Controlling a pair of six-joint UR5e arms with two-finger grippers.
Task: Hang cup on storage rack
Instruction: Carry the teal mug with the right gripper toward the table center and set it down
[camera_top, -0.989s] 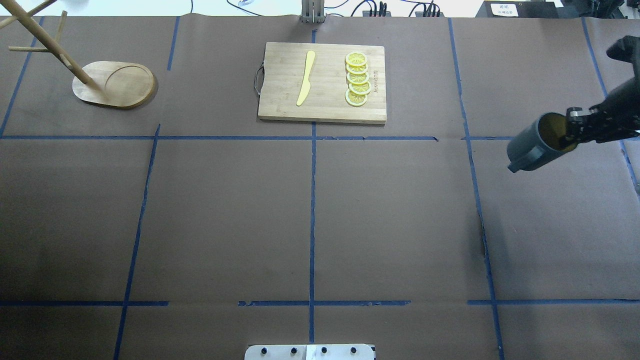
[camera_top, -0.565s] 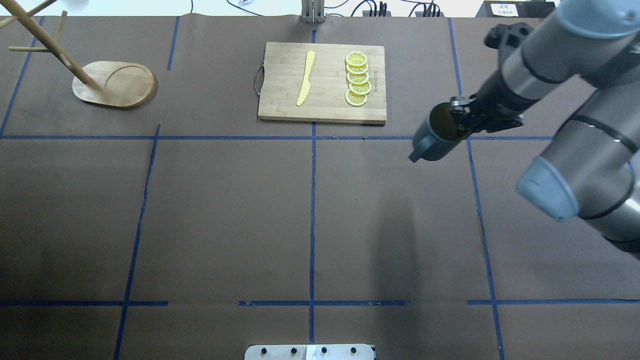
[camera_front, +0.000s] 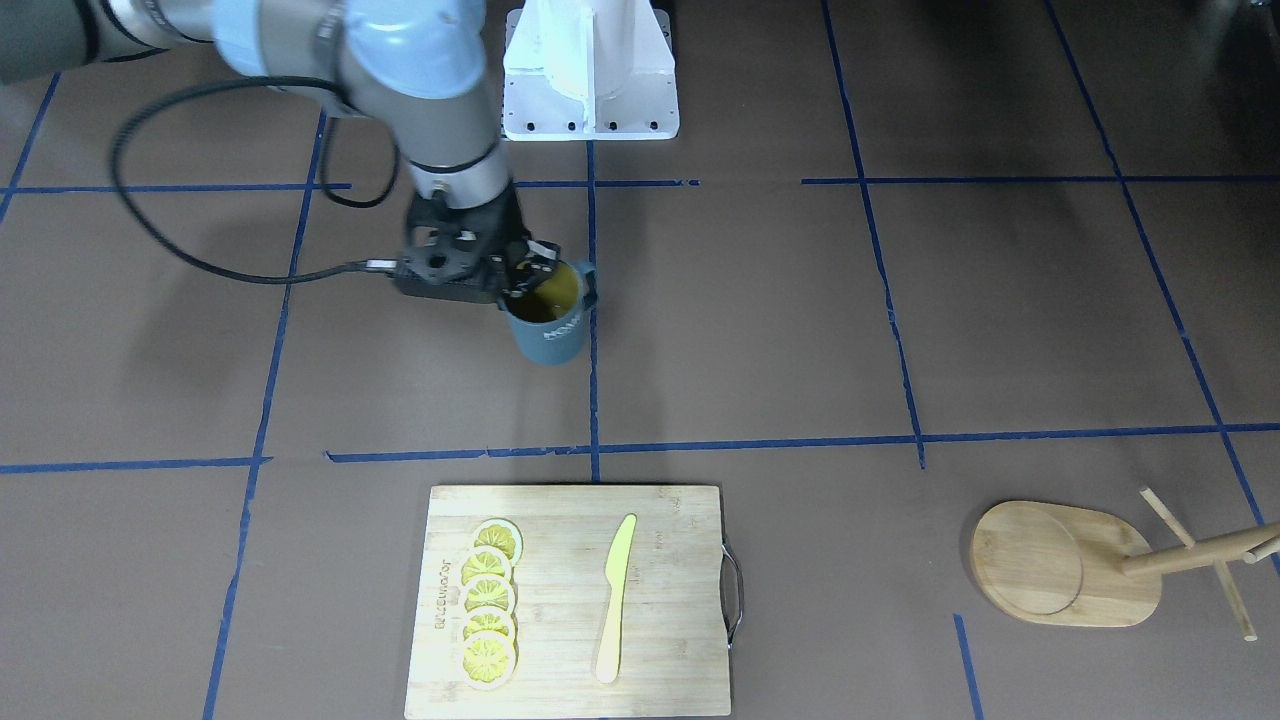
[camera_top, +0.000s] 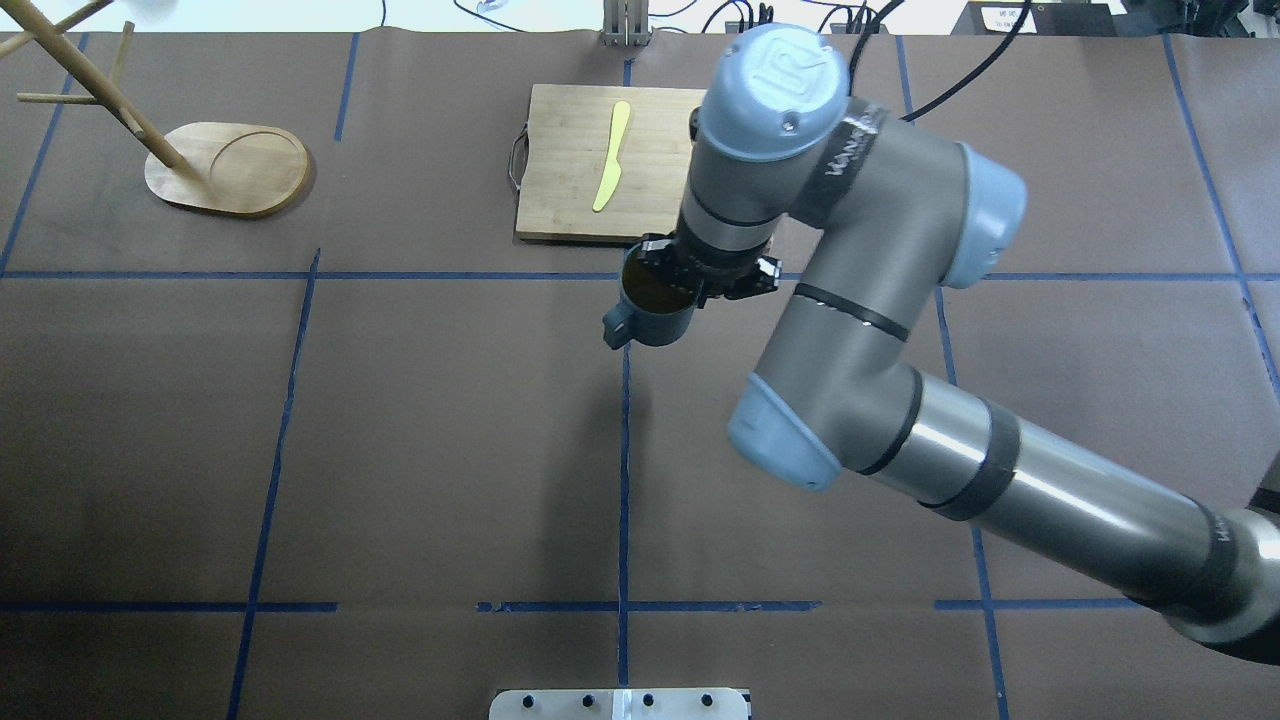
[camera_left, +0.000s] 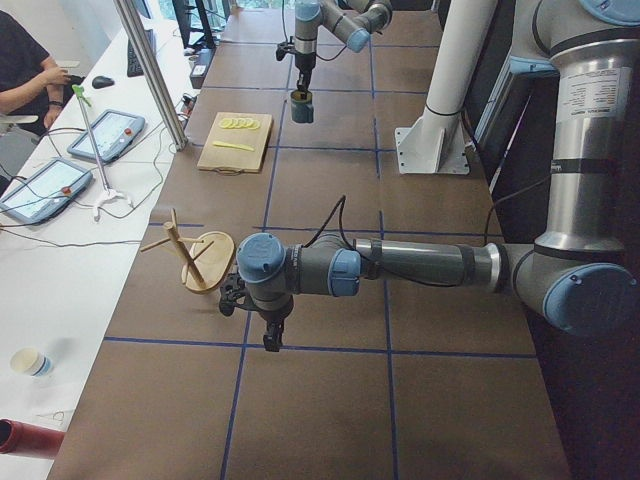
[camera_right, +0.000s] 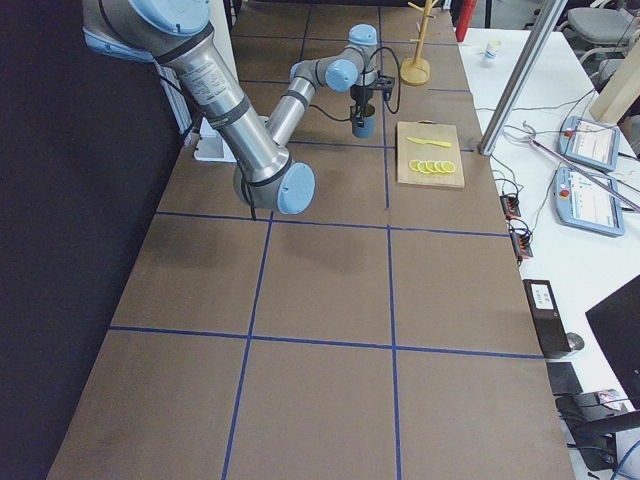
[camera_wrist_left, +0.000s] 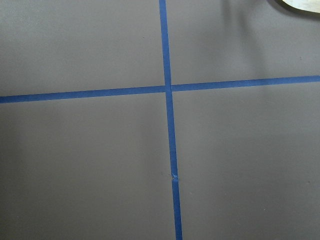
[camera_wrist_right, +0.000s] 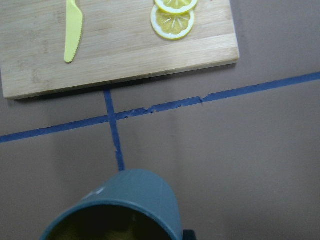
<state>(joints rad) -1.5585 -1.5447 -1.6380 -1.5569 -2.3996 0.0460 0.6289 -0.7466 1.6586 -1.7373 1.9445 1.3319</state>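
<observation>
The dark teal cup with yellow interior hangs above the table's middle, just in front of the cutting board. My right gripper is shut on its rim, one finger inside. The cup's handle points toward the robot's left. It also shows in the front view and the right wrist view. The bamboo rack stands at the far left, with its post and pegs; it also shows in the front view. My left gripper shows only in the exterior left view, near the rack; I cannot tell its state.
A bamboo cutting board with a metal handle lies at the back centre, bearing a yellow knife and lemon slices. Blue tape lines cross the brown table cover. An operator sits by tablets at a side table.
My right arm has carried the cup leftward from the table's right edge to the middle, in front of the cutting board. The rack and board have not moved.
</observation>
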